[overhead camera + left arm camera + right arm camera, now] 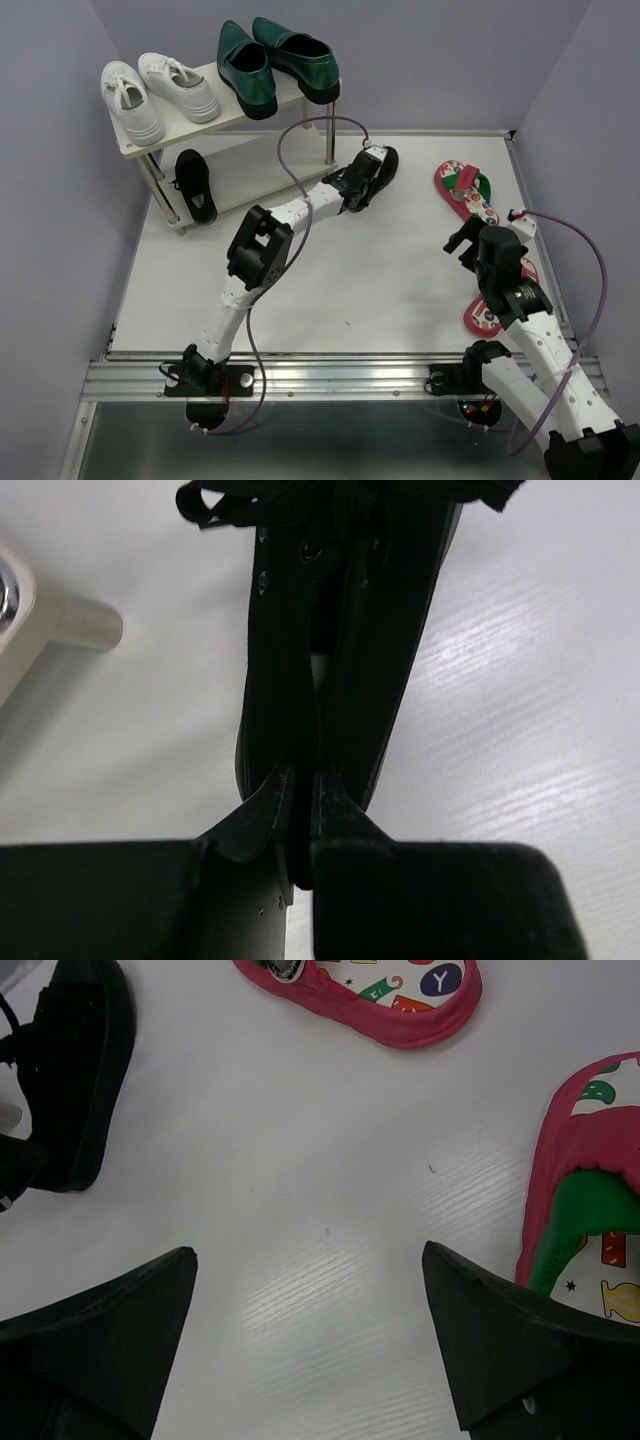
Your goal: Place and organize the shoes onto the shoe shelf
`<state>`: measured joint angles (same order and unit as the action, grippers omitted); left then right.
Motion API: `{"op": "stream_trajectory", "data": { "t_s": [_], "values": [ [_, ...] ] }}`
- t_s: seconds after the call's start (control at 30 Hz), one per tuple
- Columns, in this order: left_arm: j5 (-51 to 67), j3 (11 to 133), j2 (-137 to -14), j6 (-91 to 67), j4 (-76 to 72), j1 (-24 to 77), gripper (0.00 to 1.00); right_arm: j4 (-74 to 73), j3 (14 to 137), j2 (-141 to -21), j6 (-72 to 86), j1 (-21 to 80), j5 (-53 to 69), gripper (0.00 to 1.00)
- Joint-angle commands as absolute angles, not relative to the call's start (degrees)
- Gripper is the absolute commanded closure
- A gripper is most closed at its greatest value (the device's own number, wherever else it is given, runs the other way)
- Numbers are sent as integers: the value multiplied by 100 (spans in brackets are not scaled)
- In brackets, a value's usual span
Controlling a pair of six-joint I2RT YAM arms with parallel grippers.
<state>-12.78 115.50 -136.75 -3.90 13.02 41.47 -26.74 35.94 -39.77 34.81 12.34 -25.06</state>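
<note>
On the white table lies a small black strap shoe [383,160] [340,630], and my left gripper [358,180] [300,780] is shut on its thin rim. Its mate [195,185] stands on the lower board of the pale wooden shoe shelf [250,165]. The glossy green loafers [275,60] sit on the top board. One red flip-flop [465,190] [370,990] lies at the right. The other flip-flop [485,315] [590,1190] is partly hidden under my right arm. My right gripper [462,240] [310,1260] hangs open over bare table between the flip-flops and the black shoe [80,1070].
White lace-up sneakers [160,95] fill the left half of the shelf's top board. A shelf leg [85,625] stands just left of the held shoe. Purple walls close in the back and sides, and a metal rail [330,375] runs along the near edge.
</note>
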Motion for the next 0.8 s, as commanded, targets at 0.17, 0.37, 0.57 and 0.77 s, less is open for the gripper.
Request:
{"op": "stream_trajectory", "data": {
  "t_s": [0.17, 0.37, 0.57, 0.77],
  "values": [
    [-2109, 9591, -11403, -1150, 1178, 4632, 100, -2663, 3815, -3850, 3472, 1222, -2584, 0],
    [-2232, 7684, -9891, -2126, 1186, 4746, 100, -2663, 3753, -3718, 3472, 1222, -2523, 0],
    [-2663, 6435, -8861, -2654, 1353, 4816, 100, -2654, 3727, -3639, 3480, 1222, -2496, 0],
    [-3075, 5793, -7965, -3425, 1651, 4904, 100, -2610, 3709, -3665, 3498, 1222, -2461, 0]
  ]
}}
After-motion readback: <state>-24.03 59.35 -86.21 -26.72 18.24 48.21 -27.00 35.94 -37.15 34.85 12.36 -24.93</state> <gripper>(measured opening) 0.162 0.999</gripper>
